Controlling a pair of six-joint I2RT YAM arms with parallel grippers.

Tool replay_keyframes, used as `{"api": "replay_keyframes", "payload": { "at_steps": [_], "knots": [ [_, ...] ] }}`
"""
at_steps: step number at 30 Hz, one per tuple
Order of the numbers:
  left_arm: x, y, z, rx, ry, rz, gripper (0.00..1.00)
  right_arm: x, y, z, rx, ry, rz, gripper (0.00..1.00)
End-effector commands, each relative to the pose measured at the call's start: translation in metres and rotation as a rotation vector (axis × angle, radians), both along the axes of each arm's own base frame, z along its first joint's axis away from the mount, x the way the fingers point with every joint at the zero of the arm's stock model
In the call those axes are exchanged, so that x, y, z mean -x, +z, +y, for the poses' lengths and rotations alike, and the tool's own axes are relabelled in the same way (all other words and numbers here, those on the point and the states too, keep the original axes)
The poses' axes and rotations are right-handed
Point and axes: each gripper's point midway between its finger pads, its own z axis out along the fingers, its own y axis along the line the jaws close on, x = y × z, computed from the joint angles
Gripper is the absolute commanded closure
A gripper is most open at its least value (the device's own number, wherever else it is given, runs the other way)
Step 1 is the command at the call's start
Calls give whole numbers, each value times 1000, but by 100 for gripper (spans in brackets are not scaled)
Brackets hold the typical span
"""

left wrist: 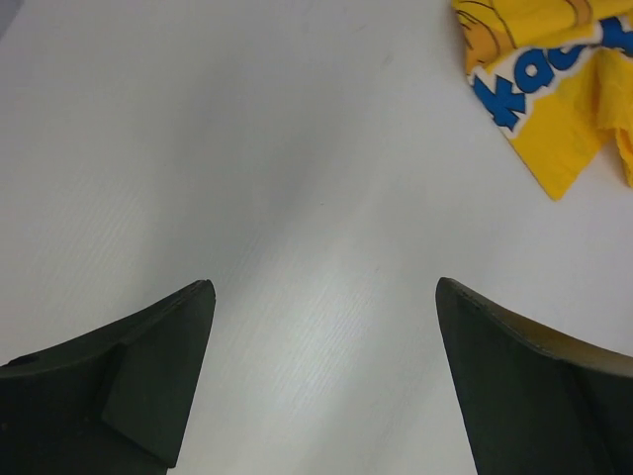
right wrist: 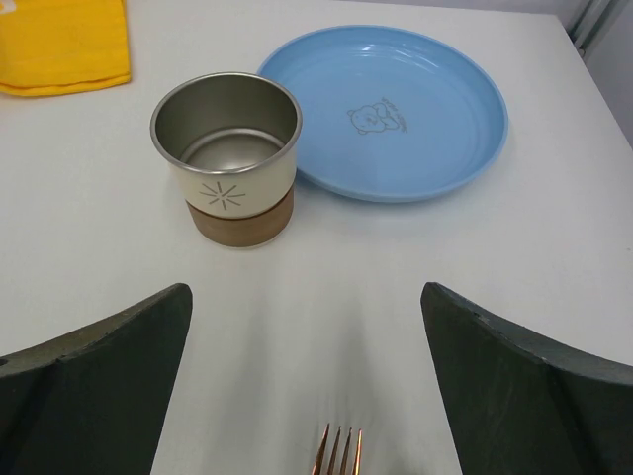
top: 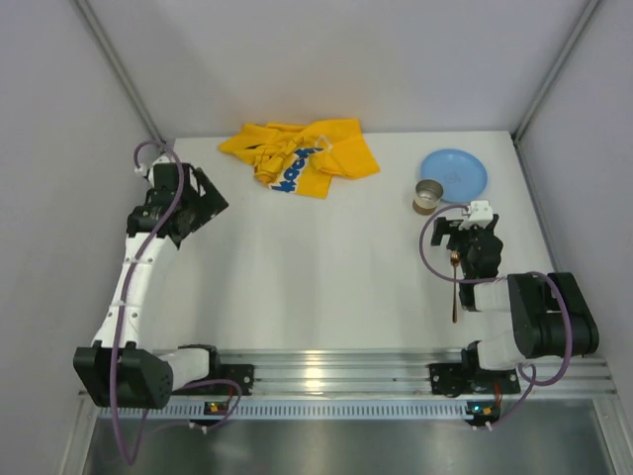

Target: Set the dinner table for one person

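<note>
The white dinner table holds a blue plate at the back right, a metal cup with a brown base just left of it, and a copper fork lying nearer. My right gripper is open above the fork's tines, short of the cup. In the right wrist view the cup and plate lie ahead, the fork tines between my fingers. My left gripper is open and empty over bare table at the back left; its wrist view shows the tabletop and part of a yellow cloth.
A crumpled yellow printed cloth lies at the back middle, also in the left wrist view. A silver slotted rail runs along the near edge. Grey walls close in the sides and back.
</note>
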Motion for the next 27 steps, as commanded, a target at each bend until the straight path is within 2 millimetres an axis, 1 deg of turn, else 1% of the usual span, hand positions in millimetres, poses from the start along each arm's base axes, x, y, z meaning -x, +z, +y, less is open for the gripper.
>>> {"api": "replay_keyframes", "payload": {
  "at_steps": [1, 4, 5, 6, 7, 8, 9, 10, 11, 12, 13, 14, 15, 16, 17, 18, 19, 20, 21, 22, 23, 24, 25, 26, 27],
  "knots": [
    [40, -17, 45, -23, 391, 154, 2, -4, 17, -3, -11, -7, -72, 0],
    [29, -24, 30, 15, 269, 154, 1, -5, 17, -4, -15, -10, -70, 0],
    [20, -24, 20, 55, 229, 132, 1, -6, 17, -9, -15, -41, -69, 0],
    [15, -24, 16, 74, 206, 120, 2, -6, 16, -10, -18, -49, -64, 0],
    [6, -26, 8, 98, 167, 108, 2, -5, 17, -10, -17, -52, -64, 0],
    [-10, -22, -8, 160, 94, 63, 2, -5, 18, -12, -13, -65, -72, 0],
    [-18, -22, -15, 186, 60, 46, 2, -6, 24, -12, -3, -73, -73, 0],
    [-25, -23, -26, 230, 21, 44, 2, -7, 30, -4, 12, -56, -73, 0],
    [-36, -33, -32, 252, 3, 65, 2, -12, 26, -5, 33, -82, 17, 0],
    [-47, -31, -41, 273, -31, 44, 2, -15, 45, -3, 38, -81, 17, 0],
    [-54, -35, -45, 273, -37, 52, 2, -19, 52, 0, -7, -99, 51, 0],
    [-67, -41, -54, 268, -59, 69, 2, -29, 74, 3, -225, -171, 68, 0],
    [-76, -46, -58, 259, -65, 71, 1, -33, 83, 4, -332, -203, 86, 0],
    [-83, -49, -63, 251, -76, 78, 2, -34, 86, 2, -446, -249, 123, 0],
    [-95, -42, -70, 251, -88, 58, 2, -44, 117, 15, -630, -233, 134, 0],
    [-103, -65, -84, 261, -108, 119, 2, -39, 101, 25, -634, -207, 246, 0],
    [-110, -68, -92, 283, -109, 130, 2, -40, 109, 39, -641, -127, 259, 0],
    [-122, -61, -109, 301, -142, 117, 3, -36, 112, 61, -697, -10, 296, 0],
    [-130, -80, -119, 303, -149, 160, 4, -34, 116, 70, -727, 30, 298, 0],
    [-135, -89, -125, 280, -145, 182, 4, -31, 119, 75, -755, 55, 296, 0],
    [-149, -75, -140, 266, -170, 147, 4, -25, 118, 79, -796, 57, 310, 0],
    [-156, -76, -146, 252, -178, 148, 4, -20, 127, 81, -808, 73, 291, 0],
    [-164, -105, -151, 234, -177, 207, 4, -15, 129, 83, -813, 82, 300, 0],
    [-175, -95, -155, 226, -177, 196, 4, -10, 133, 85, -811, 94, 305, 0],
    [-179, -105, -159, 222, -179, 217, 4, -4, 143, 86, -805, 107, 293, 0]
  ]
}}
